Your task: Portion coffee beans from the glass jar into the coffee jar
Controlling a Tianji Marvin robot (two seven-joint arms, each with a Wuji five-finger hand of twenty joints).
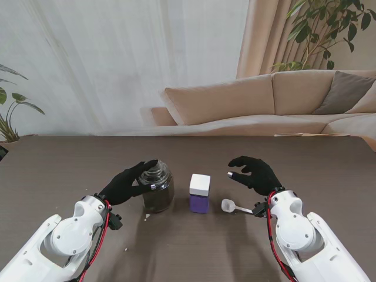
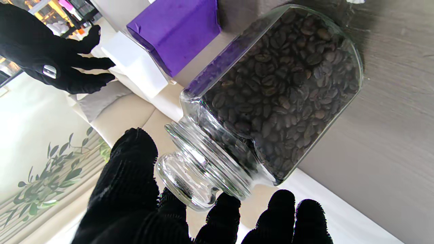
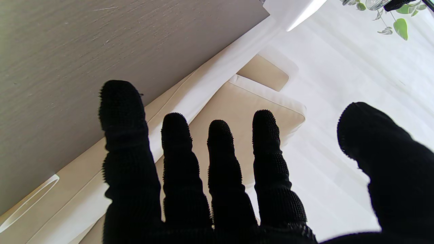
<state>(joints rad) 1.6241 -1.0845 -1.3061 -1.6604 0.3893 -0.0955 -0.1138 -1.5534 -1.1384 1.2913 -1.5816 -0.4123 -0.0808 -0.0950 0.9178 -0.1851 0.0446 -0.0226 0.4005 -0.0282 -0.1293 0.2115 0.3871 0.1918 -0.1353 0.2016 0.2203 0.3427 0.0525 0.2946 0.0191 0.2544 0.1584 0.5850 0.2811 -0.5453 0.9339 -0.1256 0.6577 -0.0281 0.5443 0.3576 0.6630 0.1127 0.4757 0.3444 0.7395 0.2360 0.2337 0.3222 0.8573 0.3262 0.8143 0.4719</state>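
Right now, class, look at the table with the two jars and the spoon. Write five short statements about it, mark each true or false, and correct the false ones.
1. The glass jar holds coffee beans. True.
2. The glass jar's lid is off. False: the glass lid sits on it.
3. The right hand holds the white spoon. False: the spoon lies on the table, and that hand is open, holding nothing.
4. The purple jar with the white lid stands between the glass jar and the spoon. True.
5. The left hand is far from the glass jar. False: its fingers curl around the jar's top, though a firm grip cannot be told.
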